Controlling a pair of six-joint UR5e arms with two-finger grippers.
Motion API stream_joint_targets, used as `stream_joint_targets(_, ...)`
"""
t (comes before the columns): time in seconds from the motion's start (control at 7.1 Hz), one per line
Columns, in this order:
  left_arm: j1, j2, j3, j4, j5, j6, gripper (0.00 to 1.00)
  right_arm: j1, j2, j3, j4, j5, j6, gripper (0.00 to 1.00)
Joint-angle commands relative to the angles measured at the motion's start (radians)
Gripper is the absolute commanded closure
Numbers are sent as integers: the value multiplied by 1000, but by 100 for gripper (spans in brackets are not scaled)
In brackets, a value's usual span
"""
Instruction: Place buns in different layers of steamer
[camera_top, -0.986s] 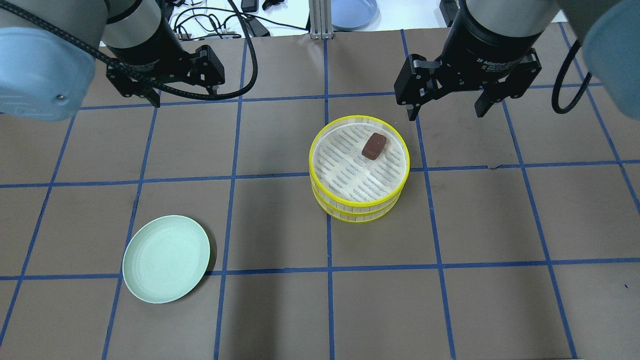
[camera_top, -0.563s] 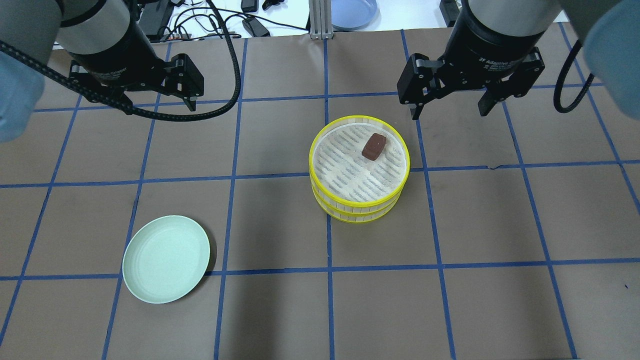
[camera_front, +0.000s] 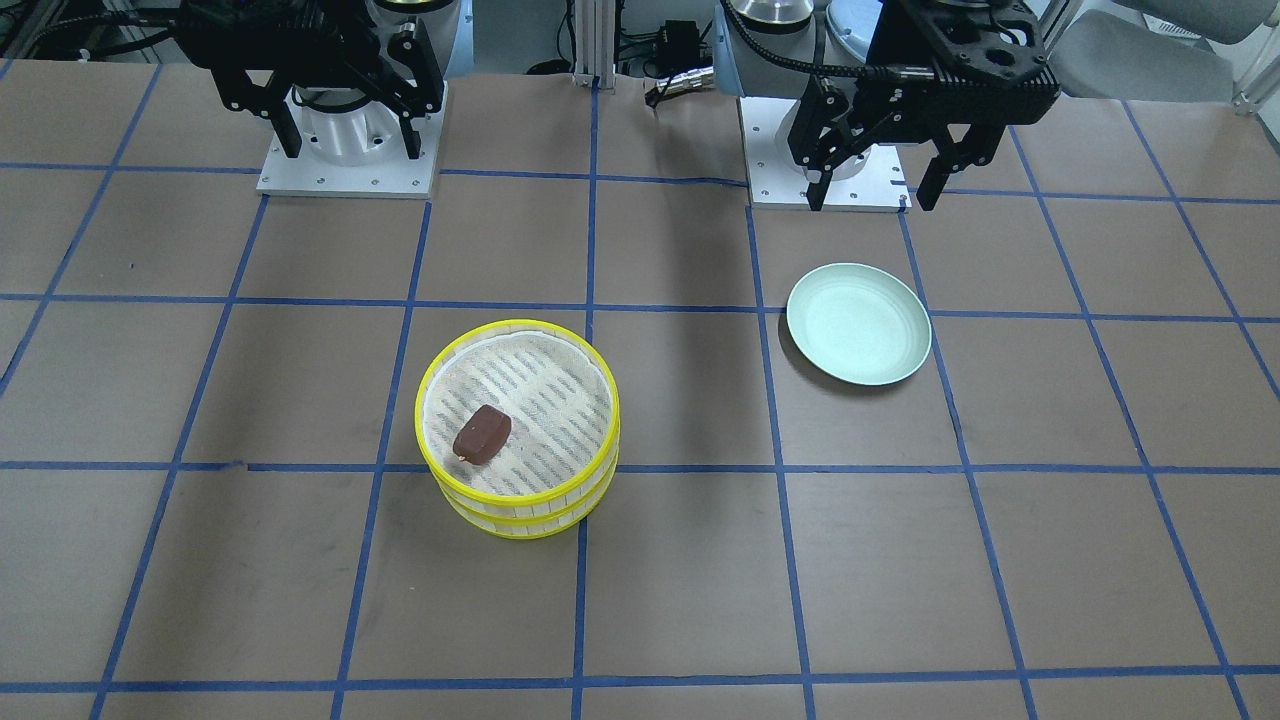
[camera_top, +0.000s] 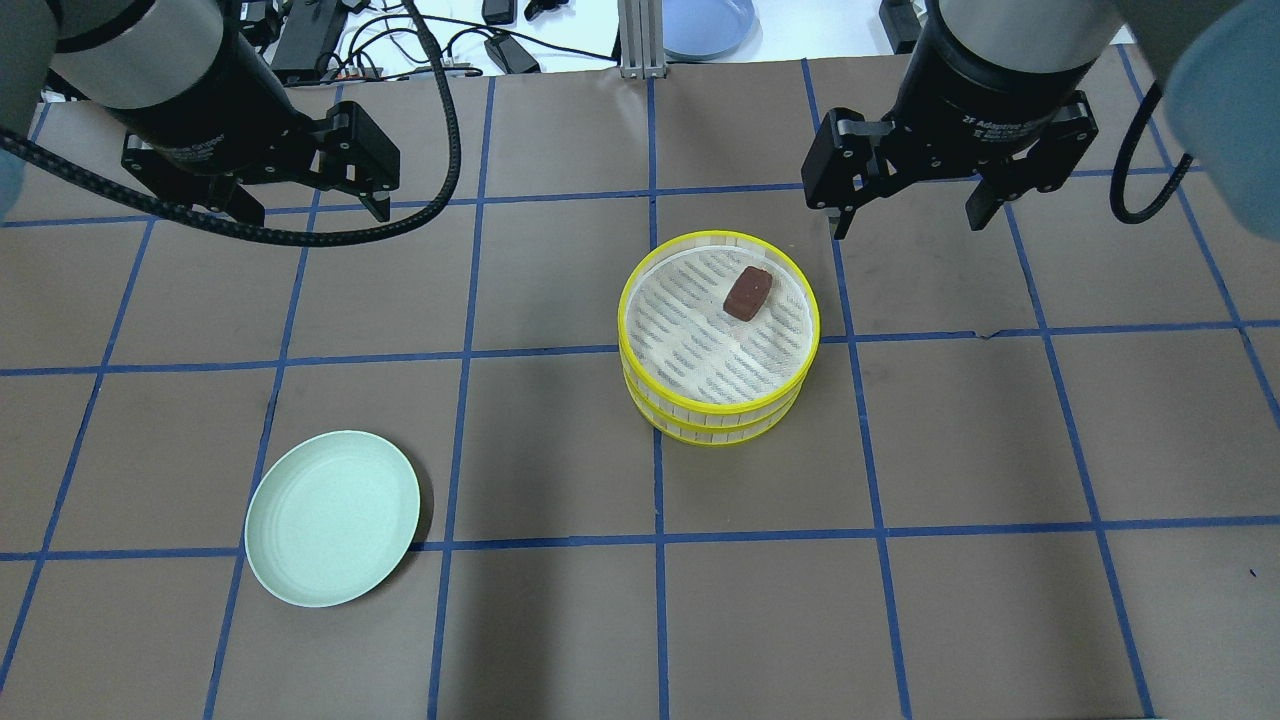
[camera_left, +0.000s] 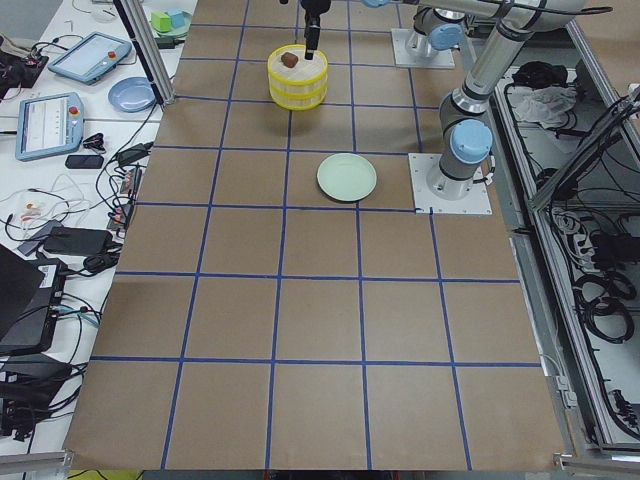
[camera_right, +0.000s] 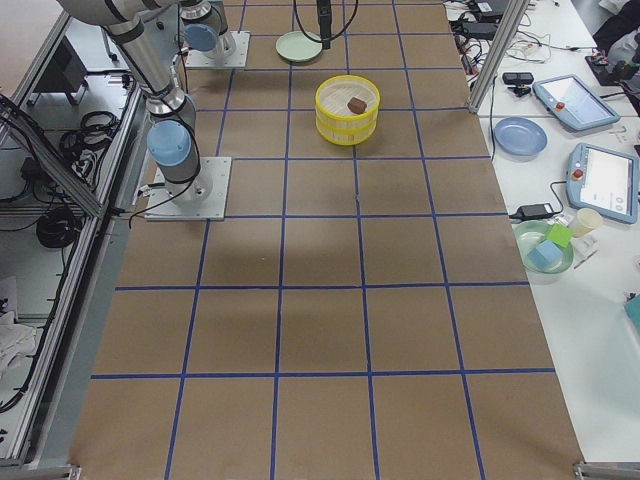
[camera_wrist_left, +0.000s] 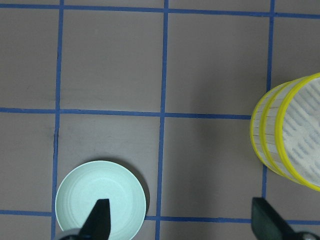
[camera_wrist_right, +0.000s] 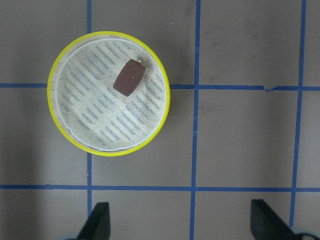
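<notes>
You'll find the dark reddish-brown bun (camera_top: 748, 293) lying on the white cloth of the upper steamer layer (camera_top: 621, 325), off-centre, toward the rim that faces away from the robot's base and on its right-hand side. That layer sits squarely on the lower steamer layer (camera_top: 712, 430), so from above you see only the lower one's slatted side and yellow rims; what lies inside it is hidden from you. The stack stands near the middle of the brown surface (camera_top: 960, 440) with its blue tape grid. The right gripper (camera_top: 906, 226) hangs above the surface just past the stack's far right edge, touching nothing, its jaws spread wide and holding nothing. The left gripper (camera_top: 315, 213) hangs well apart from the stack on the other side, its jaws likewise released. The pale green plate (camera_top: 332, 517) rests flat on the surface on the robot's left, nearer the base and well apart from the stack.
</notes>
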Motion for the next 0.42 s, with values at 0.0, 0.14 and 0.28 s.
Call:
stream_joint_targets(0.0,13,9,-6,-7,-6,54,0,-1,0,0,2,0,0,0)
stream_joint_targets(0.14,13,9,-7,-6,-6,52,0,-1,0,0,2,-2,0,0)
stream_joint_targets(0.28,15,9,-9,-7,-6,51,0,-1,0,0,2,0,-1,0)
